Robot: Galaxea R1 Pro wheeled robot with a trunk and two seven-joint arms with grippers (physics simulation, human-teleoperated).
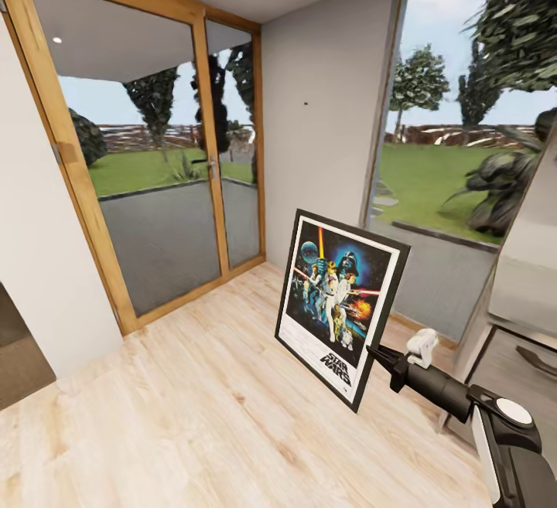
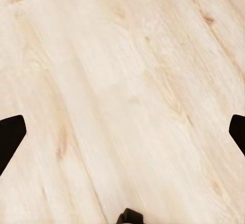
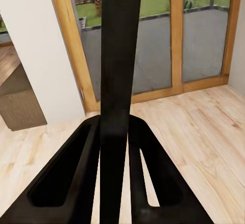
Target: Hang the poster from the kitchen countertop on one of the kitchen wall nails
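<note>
The poster (image 1: 339,303), a black-framed Star Wars print with a white border, hangs upright and tilted above the wood floor, held at its right edge by my right gripper (image 1: 377,354), which is shut on the frame. In the right wrist view the frame's black edge (image 3: 120,81) runs between the two fingers (image 3: 66,183). A wall nail (image 1: 305,103) shows as a tiny dark speck on the pale grey wall behind the poster, well above it. In the left wrist view my left gripper (image 2: 122,132) is open over bare floor, its fingertips (image 2: 10,134) far apart.
A wood-framed glass door (image 1: 162,168) fills the left wall, and a tall window (image 1: 464,160) stands right of the nail wall. A steel appliance and drawer fronts (image 1: 526,299) stand close on my right. A low brown bench (image 1: 19,353) sits at the far left.
</note>
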